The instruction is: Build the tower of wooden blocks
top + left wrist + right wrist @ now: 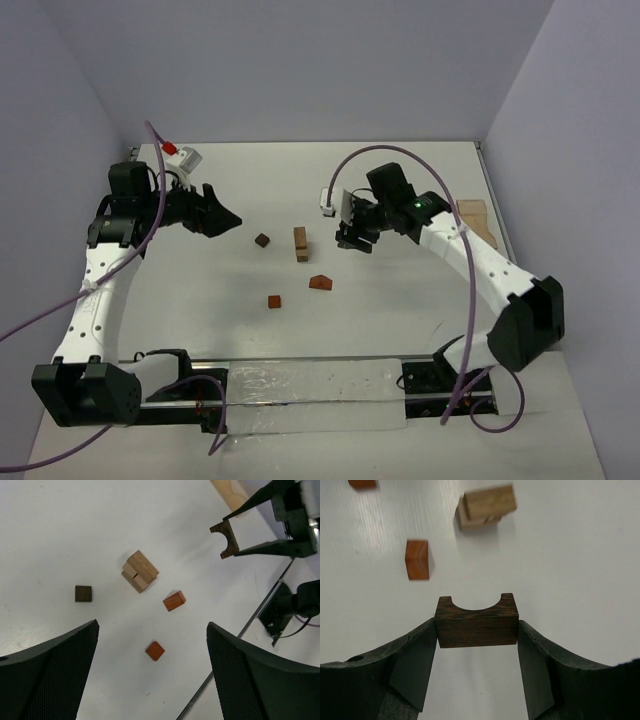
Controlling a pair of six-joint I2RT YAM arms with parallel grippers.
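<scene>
Wood block tower (300, 243) upright, long axis vertical; arch (476, 625) in right jaws

The table (400, 310) is lit brightly and evenly from above, and only short, soft shadows are cast beside the blocks. A faint sheen is picked up on the clear strip (310, 395) along the near edge. In the right wrist view the arch (476, 625) is rendered sharp, while the tower (487, 505) and the red block (417, 559) beyond it are blurred. In the left wrist view the blocks are kept crisp, and the left fingers (45, 675) are shown dark with their mesh texture resolved.
</scene>
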